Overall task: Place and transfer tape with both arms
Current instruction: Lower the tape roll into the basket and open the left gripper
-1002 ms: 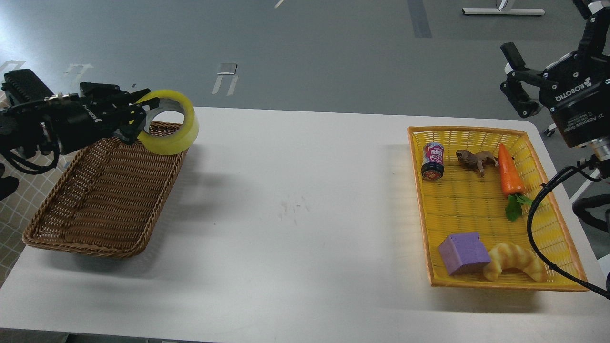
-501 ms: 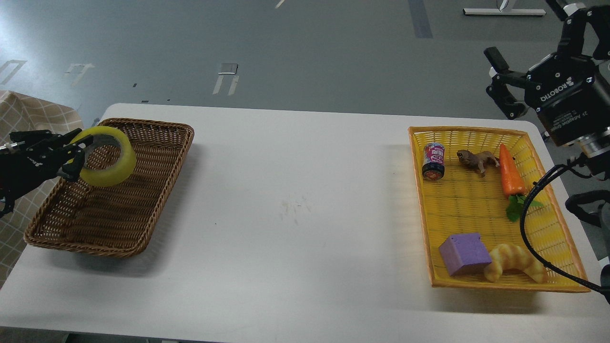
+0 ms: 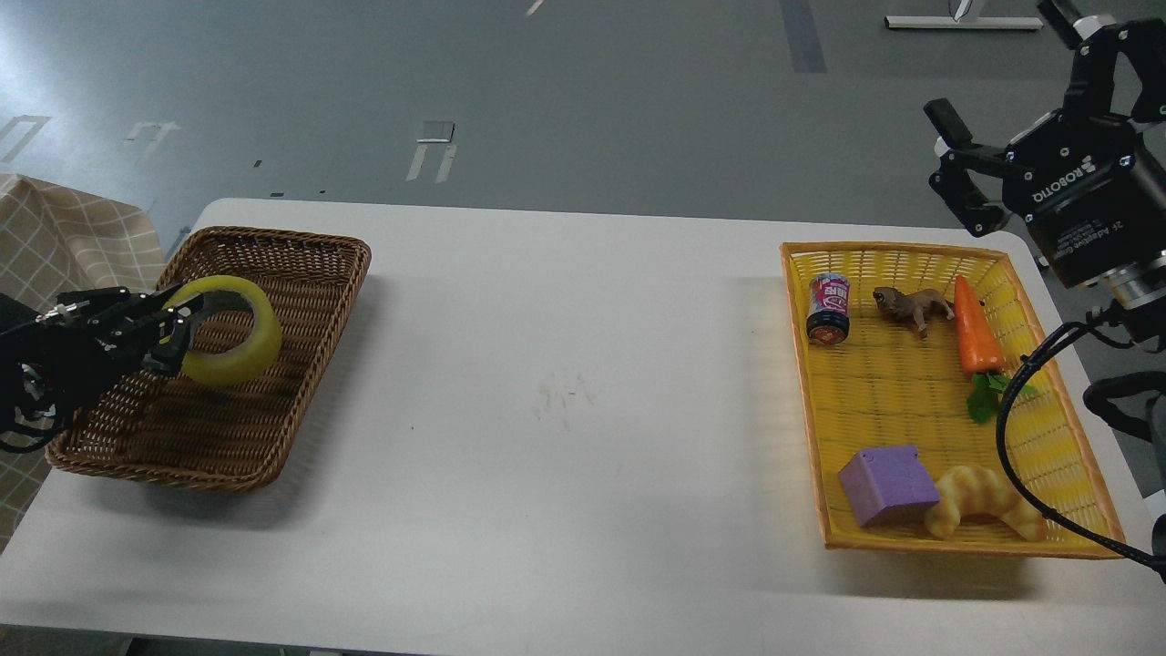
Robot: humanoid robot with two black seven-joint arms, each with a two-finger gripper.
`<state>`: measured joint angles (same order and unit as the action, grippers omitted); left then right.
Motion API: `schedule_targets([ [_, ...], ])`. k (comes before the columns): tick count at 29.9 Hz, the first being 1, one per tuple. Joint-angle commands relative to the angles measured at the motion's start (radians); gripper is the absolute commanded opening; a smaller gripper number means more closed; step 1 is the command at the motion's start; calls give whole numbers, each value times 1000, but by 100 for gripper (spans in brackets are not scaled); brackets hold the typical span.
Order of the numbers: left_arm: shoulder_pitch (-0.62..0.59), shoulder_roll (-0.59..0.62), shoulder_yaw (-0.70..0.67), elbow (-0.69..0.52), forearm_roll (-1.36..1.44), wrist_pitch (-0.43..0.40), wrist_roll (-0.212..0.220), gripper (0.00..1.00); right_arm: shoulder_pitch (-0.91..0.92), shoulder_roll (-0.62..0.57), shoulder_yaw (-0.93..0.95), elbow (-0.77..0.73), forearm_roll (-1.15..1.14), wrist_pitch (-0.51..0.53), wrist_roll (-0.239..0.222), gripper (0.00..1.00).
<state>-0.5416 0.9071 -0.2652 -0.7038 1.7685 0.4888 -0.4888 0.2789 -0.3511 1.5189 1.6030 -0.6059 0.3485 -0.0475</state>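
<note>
The tape (image 3: 239,342) is showing glossy translucent yellow plastic. The brown basket (image 3: 273,364) is looking like rough woven wicker, the yellow basket (image 3: 1057,428) like woven plastic. The worktop (image 3: 565,410) is appearing smooth, matt white.

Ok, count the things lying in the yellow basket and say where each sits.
5. In the yellow basket: can far left, animal figure beside it, carrot far right, purple block and croissant near end. None seems hidden.

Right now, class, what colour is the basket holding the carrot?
Yellow; the basket around the carrot shows best in the head view.
</note>
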Motion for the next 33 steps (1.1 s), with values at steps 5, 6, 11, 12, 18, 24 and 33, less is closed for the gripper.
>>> schedule_targets([
  [5, 0, -33, 0, 20, -3, 0, 0, 30, -10, -3, 7, 18, 0, -2, -2, 100],
  [6, 0, -34, 0, 21, -4, 0, 0, 33, -12, -3, 7, 24, 1, -2, -2, 100],
  [11, 2, -36, 0, 23, -3, 0, 0, 44, -15, -3, 6, 31, 1, 1, -2, 100],
  [12, 2, -36, 0, 23, -3, 0, 0, 45, -15, -3, 4, 31, 1, 4, -2, 100],
  [18, 2, -47, -5, 24, -7, 0, 0, 58, -15, 6, 1, 29, 1, 6, -2, 100],
  [24, -61, -59, -11, -72, -234, 0, 0, 98, -12, 9, 3, 31, 1, 6, 3, 100],
  [33, -189, -209, -17, -97, -569, 0, 0, 98, -10, 7, -3, 25, 0, 10, 5, 100],
])
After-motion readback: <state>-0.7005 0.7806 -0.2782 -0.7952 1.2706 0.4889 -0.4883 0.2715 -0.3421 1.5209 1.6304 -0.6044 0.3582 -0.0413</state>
